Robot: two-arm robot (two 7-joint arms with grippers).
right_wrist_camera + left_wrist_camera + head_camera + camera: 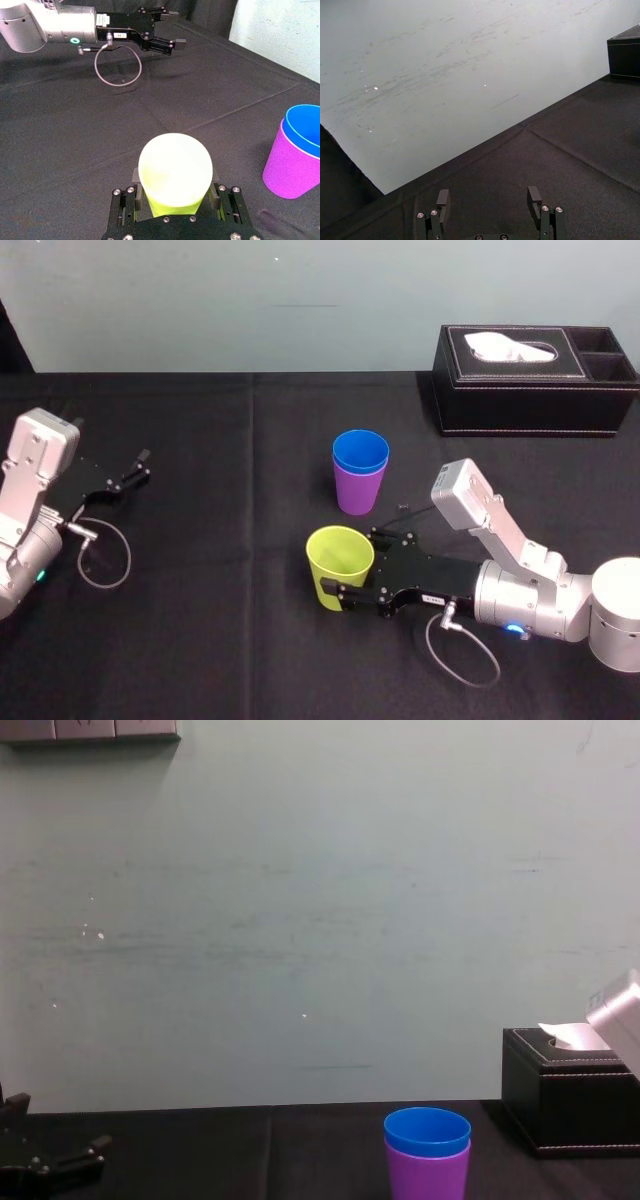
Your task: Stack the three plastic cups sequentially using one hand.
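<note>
Black bench (220,640): right gripper (348,560) clamps yellow-green cup (338,552); purple cup (357,496) holding blue cup (360,450) at 12 o'clock. Left gripper (140,468) open, 9 o'clock.

Surface (200,640): covered in black cloth, a crease running near to far left of centre.
Far right: black tissue box (535,390), standing by the far edge.
Centre: purple cup (358,495), upright on the cloth, with the blue cup (360,452) nested inside it.
Near centre: yellow-green cup (340,565), upright; contact with the cloth cannot be told.
</note>
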